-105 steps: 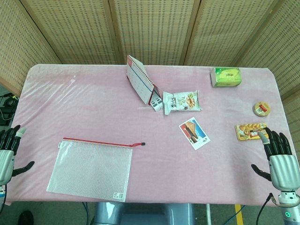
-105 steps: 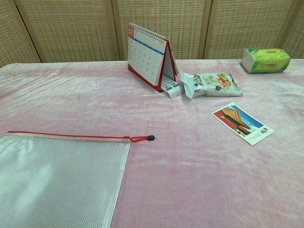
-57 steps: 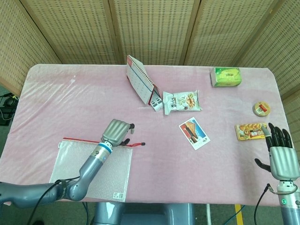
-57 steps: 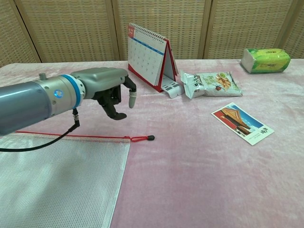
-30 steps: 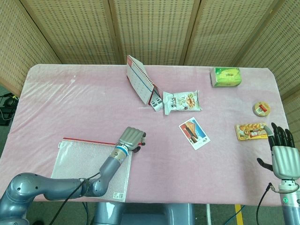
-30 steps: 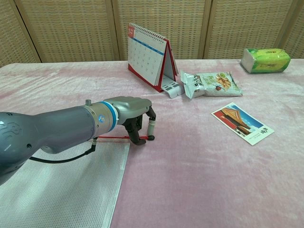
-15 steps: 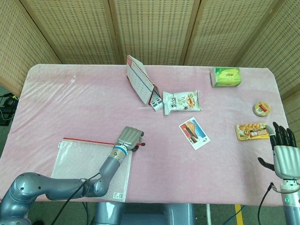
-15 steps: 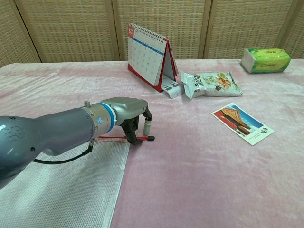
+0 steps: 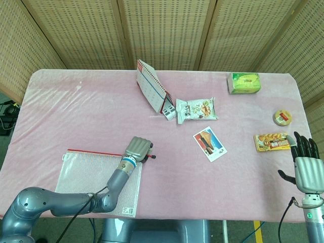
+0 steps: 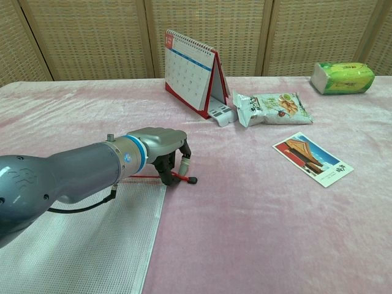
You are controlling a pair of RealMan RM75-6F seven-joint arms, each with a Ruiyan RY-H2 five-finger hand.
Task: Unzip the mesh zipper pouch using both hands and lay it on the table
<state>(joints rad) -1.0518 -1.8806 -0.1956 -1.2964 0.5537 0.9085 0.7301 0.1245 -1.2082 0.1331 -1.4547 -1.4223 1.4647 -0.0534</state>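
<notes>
The mesh zipper pouch point(image 9: 93, 183) point(image 10: 73, 245) lies flat at the front left of the pink table, its red zipper along the far edge. My left hand point(image 9: 138, 148) point(image 10: 158, 149) sits curled over the zipper's right end. Its fingertips point(image 10: 182, 164) pinch the red pull cord, and the cord's black tip point(image 10: 192, 181) point(image 9: 154, 156) sticks out to the right. My right hand point(image 9: 305, 168) hovers with fingers spread and nothing in it at the table's right edge, far from the pouch. It shows only in the head view.
A red desk calendar point(image 9: 150, 91) point(image 10: 191, 72) stands mid-table with a snack bag point(image 9: 197, 109) point(image 10: 271, 108) beside it. A postcard point(image 9: 209, 144) point(image 10: 312, 158) lies to the right of the pouch. At the right are a green tissue pack point(image 9: 244, 83), a round tin point(image 9: 282, 117) and an orange packet point(image 9: 272, 141).
My left hand came in from the left edge, dropped onto the zipper's right end and closed on the pull cord; the cord's tip has shifted slightly left. The right hand drifted a little right.
</notes>
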